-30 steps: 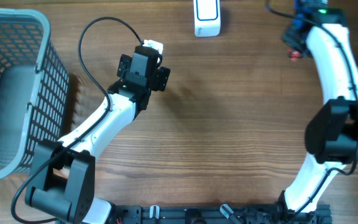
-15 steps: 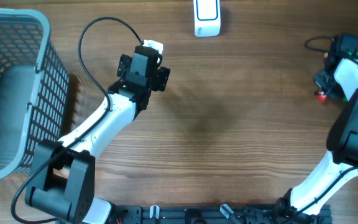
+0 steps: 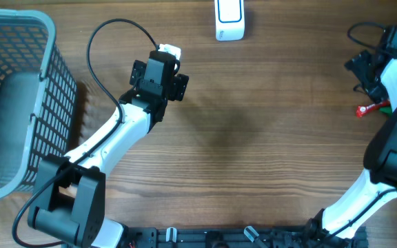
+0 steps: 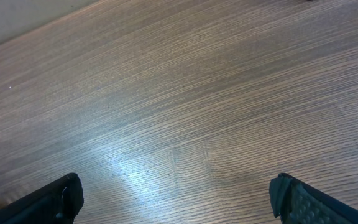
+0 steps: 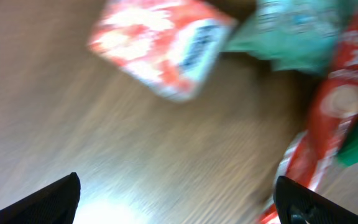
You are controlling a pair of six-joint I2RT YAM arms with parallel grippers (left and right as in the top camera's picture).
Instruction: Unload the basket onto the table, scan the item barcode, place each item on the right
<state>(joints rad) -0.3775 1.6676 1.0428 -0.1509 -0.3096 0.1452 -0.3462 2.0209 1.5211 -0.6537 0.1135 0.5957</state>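
Note:
A slim red packet lies on the wooden table near the right edge; in the blurred right wrist view this red packet runs down the right side, next to my right finger. My right gripper hovers just behind it, open and empty, as the right wrist view confirms. A white barcode scanner stands at the back centre. My left gripper is left of centre, open over bare wood.
A grey mesh basket fills the left edge. In the right wrist view a red-and-white packet with a barcode and a green packet lie close to the red one. A black cable loops behind the left arm.
My right arm swung from the back toward the right edge carrying the red packet, then opened; the packet now lies on the table. The left arm stayed still.

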